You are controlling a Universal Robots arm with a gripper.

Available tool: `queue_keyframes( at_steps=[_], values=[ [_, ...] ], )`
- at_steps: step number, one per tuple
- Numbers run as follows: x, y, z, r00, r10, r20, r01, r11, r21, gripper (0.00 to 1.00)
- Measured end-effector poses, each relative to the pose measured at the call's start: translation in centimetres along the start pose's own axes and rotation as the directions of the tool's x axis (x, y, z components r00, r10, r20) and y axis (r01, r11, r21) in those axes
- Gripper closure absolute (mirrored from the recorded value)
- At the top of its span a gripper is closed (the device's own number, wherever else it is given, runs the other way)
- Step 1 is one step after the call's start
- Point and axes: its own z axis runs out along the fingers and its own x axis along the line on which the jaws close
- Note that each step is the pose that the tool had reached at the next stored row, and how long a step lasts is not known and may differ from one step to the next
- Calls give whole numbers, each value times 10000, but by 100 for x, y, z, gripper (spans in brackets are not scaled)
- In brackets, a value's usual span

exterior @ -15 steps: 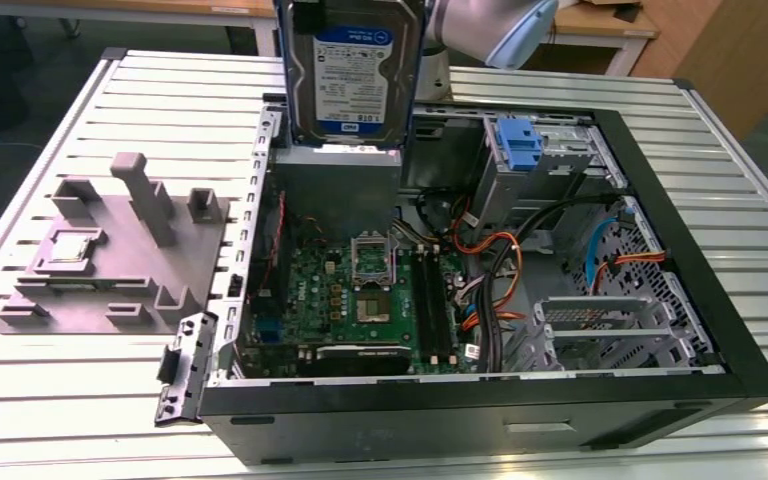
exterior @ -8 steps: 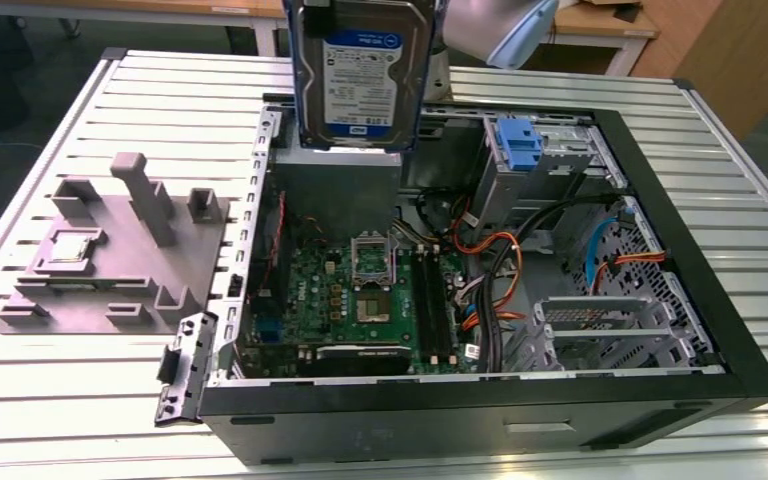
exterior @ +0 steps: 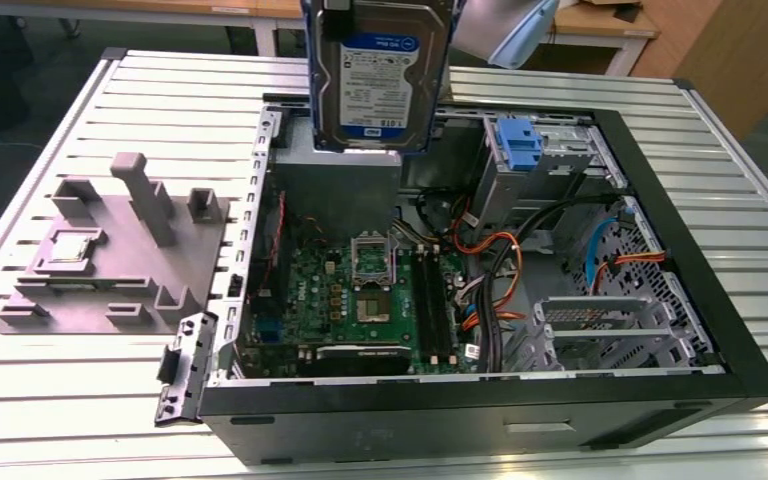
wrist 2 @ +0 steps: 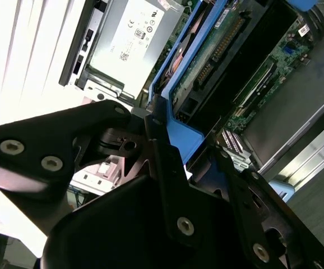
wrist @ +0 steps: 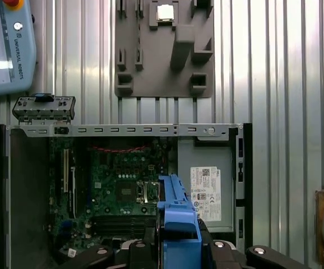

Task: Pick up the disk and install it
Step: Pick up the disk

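While I watch through the first wrist view, the black two-fingered gripper [wrist: 176, 247] is clenched on the disk [wrist: 176, 210], a flat silver metal hard drive with blue plastic side rails, its fingers pressing on the rails from both sides. In the exterior view the disk [exterior: 375, 85] hangs upright in the air (blue-and-white label facing that camera) over the rear of the open black computer case [exterior: 704, 300], not yet seated in any bay. Below it lie the green motherboard [exterior: 357, 290] and a bare blue plastic bracket [exterior: 520, 145] in the drive cage. To the left of the case, on the slatted metal table [exterior: 91, 400], a grey moulded fixture [exterior: 117, 250] carries a small square silver chip [exterior: 71, 247].
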Motion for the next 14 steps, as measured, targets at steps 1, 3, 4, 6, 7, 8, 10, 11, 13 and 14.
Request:
queue_keyframes(
  at_steps=[1, 3, 4, 6, 7, 8, 10, 11, 13, 14],
  values=[
    [-1, -9, 1, 10000, 0, -1, 0, 10000, -1, 64],
    [0, -21, 4, 10000, 0, -2, 0, 10000, -1, 64],
    [6, -24, 5, 10000, 0, -2, 0, 10000, -1, 64],
    [22, -26, 9, 10000, 0, -1, 0, 10000, -1, 64],
    [35, -28, 10, 10000, 0, -1, 0, 10000, -1, 64],
    [50, -30, 12, 10000, 1, -1, -1, 10000, -1, 64],
    [76, -35, 14, 10000, 1, -2, -1, 10000, -1, 64],
    [90, -38, 16, 10000, 0, -2, 0, 10000, -1, 64],
    [114, -40, 19, 10000, 0, -1, 0, 10000, -1, 64],
    [125, -41, 20, 10000, 0, 0, 0, 10000, -1, 64]
  ],
)
